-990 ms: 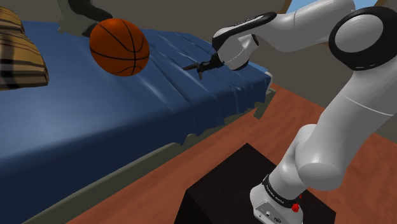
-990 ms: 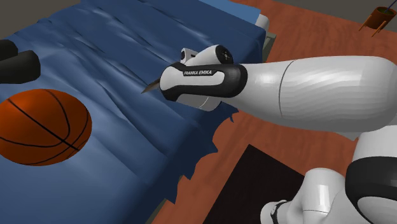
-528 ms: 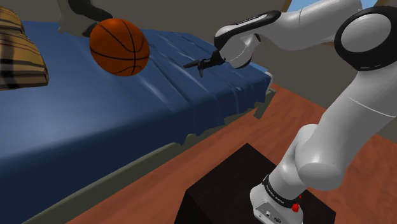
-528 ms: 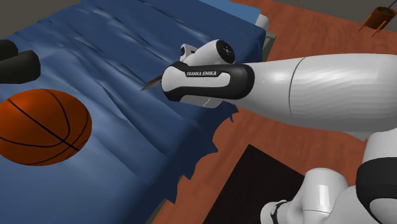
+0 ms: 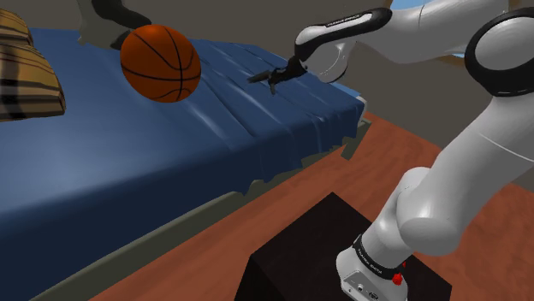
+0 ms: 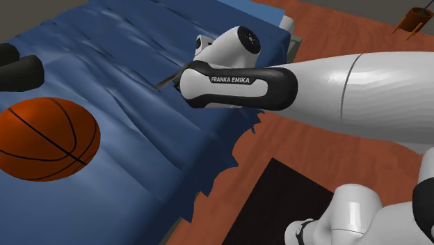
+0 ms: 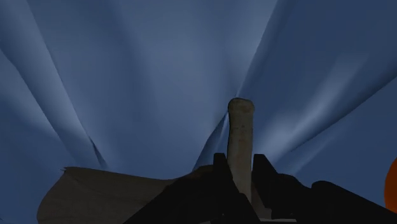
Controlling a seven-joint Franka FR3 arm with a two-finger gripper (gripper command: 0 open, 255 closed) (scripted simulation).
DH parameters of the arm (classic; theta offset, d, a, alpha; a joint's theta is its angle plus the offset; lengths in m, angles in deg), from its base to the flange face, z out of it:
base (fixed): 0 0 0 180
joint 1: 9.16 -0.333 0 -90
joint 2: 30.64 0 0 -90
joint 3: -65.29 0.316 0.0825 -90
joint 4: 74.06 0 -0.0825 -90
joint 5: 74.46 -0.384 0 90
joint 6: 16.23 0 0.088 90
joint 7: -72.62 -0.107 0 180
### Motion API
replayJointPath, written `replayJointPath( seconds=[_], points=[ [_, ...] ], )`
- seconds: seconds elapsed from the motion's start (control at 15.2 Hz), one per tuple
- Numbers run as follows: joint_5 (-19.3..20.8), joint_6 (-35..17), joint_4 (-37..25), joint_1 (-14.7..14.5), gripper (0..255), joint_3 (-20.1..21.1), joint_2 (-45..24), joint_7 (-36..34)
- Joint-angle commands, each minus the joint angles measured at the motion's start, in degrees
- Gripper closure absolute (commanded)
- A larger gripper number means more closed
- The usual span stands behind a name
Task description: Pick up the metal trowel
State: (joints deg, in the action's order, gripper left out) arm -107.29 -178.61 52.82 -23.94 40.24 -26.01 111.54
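My gripper (image 7: 240,164) is clamped on the trowel (image 7: 240,127). Its handle is squeezed between both fingers and the broad blade spreads out beside them. In the shoulder view I hold it in the air over the far right part of the blue bed (image 5: 214,137), seemingly clear of the cover. I judge this to be the lifting step; next comes a steady rise with the grip kept firm. The basketball (image 5: 160,51) sits well to that view's left and the striped pillow (image 5: 26,81) farther left. Nothing blocks the way up.

One trowel (image 7: 240,143), one basketball (image 5: 160,62), two plaid pillows (image 5: 30,85), one bed (image 5: 128,171), one arm (image 5: 479,154)
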Motion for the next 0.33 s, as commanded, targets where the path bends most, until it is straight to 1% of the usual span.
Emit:
replayJointPath(
  seconds=[0.0, 0.13, 0.26],
  points=[
    [2.7, 1.1, -0.5, 0.5, 255, 0.3, 0.8, -2.4],
    [4.8, 2.3, -1.2, 1.0, 255, 0.6, 1.5, -4.3],
    [4.9, 2.4, -1.3, 1.1, 255, 0.7, 1.6, -4.4]
  ],
)
